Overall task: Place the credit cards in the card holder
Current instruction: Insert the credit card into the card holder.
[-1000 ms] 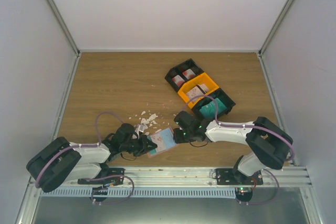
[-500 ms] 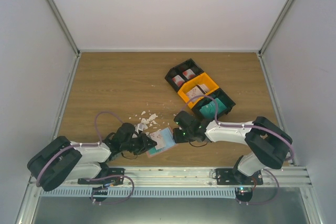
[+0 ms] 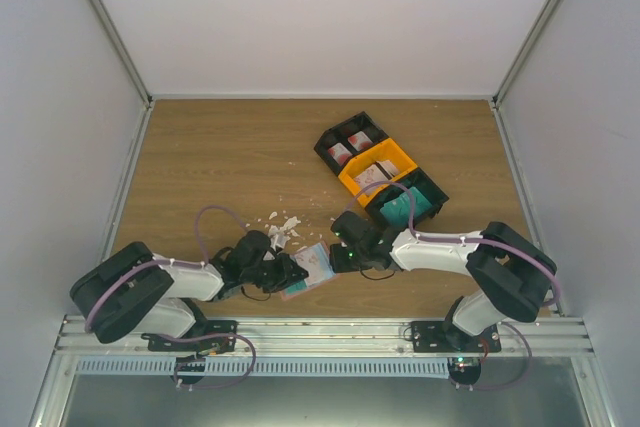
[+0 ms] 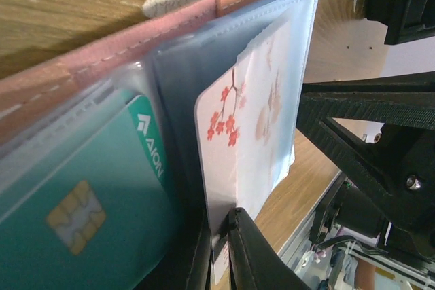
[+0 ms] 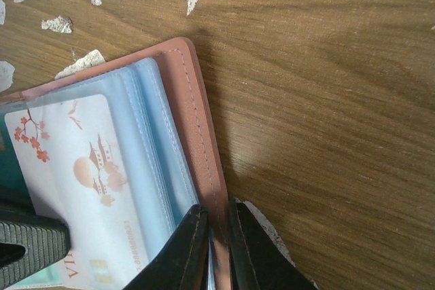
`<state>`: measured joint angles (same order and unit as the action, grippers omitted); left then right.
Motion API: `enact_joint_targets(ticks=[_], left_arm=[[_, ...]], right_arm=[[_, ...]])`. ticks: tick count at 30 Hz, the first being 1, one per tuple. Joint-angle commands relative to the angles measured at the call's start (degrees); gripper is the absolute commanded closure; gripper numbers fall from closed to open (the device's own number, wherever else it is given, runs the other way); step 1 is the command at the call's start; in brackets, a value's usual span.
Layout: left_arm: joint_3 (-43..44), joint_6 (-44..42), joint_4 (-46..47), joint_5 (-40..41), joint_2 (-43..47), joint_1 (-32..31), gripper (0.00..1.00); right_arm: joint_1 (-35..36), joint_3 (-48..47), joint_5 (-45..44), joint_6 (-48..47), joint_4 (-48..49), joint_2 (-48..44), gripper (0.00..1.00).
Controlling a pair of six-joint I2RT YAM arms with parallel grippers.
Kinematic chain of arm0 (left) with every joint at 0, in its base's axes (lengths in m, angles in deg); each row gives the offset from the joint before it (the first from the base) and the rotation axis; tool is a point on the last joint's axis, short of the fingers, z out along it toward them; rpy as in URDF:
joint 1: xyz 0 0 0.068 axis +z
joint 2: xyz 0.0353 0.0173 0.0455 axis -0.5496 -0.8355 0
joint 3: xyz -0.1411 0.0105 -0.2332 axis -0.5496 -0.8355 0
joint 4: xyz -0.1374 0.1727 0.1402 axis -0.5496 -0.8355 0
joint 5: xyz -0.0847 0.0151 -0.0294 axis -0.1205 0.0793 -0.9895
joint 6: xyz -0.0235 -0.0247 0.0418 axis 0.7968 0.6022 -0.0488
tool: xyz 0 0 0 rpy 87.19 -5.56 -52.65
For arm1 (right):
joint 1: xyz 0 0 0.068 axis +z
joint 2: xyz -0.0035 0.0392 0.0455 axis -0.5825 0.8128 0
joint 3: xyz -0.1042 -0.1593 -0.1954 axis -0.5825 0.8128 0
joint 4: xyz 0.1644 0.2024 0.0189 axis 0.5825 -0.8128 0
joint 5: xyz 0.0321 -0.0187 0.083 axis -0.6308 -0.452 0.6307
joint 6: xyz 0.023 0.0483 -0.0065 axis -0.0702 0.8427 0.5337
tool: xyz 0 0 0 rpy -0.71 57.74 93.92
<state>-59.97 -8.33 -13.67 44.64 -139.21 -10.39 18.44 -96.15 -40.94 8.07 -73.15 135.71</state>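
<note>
Near the table's (image 3: 200,167) front edge, your left arm (image 3: 190,277) has swung in toward the right one since a second ago, crowding the open card holder (image 3: 318,265) between both grippers. Your right gripper (image 5: 217,236) is pinched tight on the holder's pink edge. Your left gripper (image 4: 221,256) is nearly closed on the white card (image 4: 258,134), which lies against the clear sleeves beside the teal card (image 4: 88,188).

Left arm (image 3: 190,282) and right arm (image 3: 440,247) low, angled inward, jaws narrow.
</note>
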Motion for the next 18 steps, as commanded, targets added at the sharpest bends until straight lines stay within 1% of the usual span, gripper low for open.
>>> enact_joint_targets(ticks=[1,5,8,10,14,18], left_arm=[[0.7,-0.9,-1.8,0.8,-3.2,-1.3,0.86],[3.0,-1.7,-2.0,1.0,-5.2,-2.0,0.83],[4.5,-2.6,-3.7,1.4,-5.6,-2.6,0.80],[5.0,-3.4,-5.6,1.8,-5.0,-3.0,0.76],[6.3,-5.4,-12.3,3.0,-2.5,-4.7,0.65],[7.9,-7.0,-19.2,3.8,1.0,-5.7,0.50]], right_arm=[[1.0,3.5,-0.4,0.5,-6.2,3.2,0.90],[0.9,3.5,-0.2,0.4,-5.8,3.1,0.90],[1.0,3.6,-0.4,0.5,-5.8,2.7,0.90],[0.9,3.7,-0.7,0.6,-6.2,2.3,0.90],[1.0,3.7,-1.6,0.9,-7.2,1.0,0.90],[0.9,3.4,-3.0,1.5,-8.4,-0.5,0.89]])
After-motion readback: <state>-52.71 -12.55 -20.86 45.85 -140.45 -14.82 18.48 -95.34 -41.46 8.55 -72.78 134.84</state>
